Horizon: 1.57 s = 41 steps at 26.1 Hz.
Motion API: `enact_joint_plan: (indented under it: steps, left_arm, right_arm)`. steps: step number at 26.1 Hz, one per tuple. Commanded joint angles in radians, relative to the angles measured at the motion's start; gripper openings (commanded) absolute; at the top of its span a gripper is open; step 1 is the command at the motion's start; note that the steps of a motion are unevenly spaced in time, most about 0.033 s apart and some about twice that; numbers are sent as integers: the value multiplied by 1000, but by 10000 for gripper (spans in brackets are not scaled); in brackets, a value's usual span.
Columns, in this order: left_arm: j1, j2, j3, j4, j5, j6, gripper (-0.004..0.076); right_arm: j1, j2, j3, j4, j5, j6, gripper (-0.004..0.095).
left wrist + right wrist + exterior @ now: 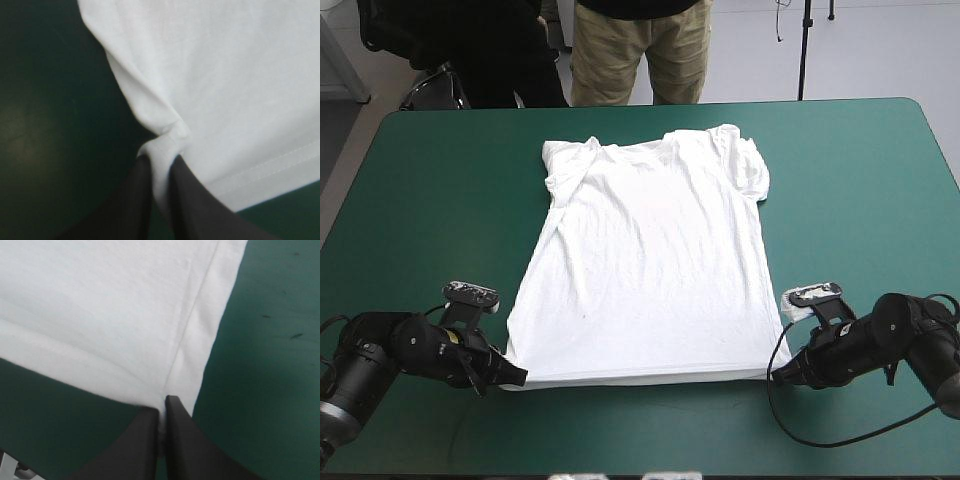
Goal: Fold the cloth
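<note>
The white T-shirt (645,270) lies spread flat in the middle of the teal-green table, collar toward the far edge, hem toward the near edge. My left gripper (515,377) sits low at the hem's left corner. In the left wrist view its black fingers (135,200) pinch a puckered bit of the T-shirt (220,85) corner. My right gripper (777,375) is at the hem's right corner. The right wrist view has its fingers (177,432) almost together with the T-shirt (115,315) corner's seam caught between them.
Bare teal-green cover (430,200) runs wide on both sides of the shirt and along the near edge. The sleeves are bunched near the far end.
</note>
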Motion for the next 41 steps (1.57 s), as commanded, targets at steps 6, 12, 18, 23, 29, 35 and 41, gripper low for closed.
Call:
enact_joint_plan:
  steps: [6, 12, 18, 23, 29, 35, 41]
  left_arm:
    - [-3, -12, -21, -100, -27, 9, 415]
    - [-3, -12, -72, -117, -127, 4, 415]
    - [-1, 104, -219, -30, -301, -123, 415]
    - [-1, 352, -382, -37, -339, -116, 414]
    - [-1, 591, -611, 23, -333, -127, 414]
    - [-1, 816, -783, 36, -300, -146, 414]
    - [12, 933, -798, 92, -293, -201, 290]
  right_arm:
    - [-7, -19, -27, 22, 35, -21, 385]
    - [-7, -113, -175, -8, 110, -6, 409]
    - [-7, -156, -386, -101, 53, 58, 409]
    - [-7, -95, -445, -33, 0, 25, 407]
    - [-7, -17, -446, 14, -19, -18, 405]
    - [-7, 22, -446, 15, -21, -25, 395]
    - [-7, 22, -446, 10, -18, -25, 361]
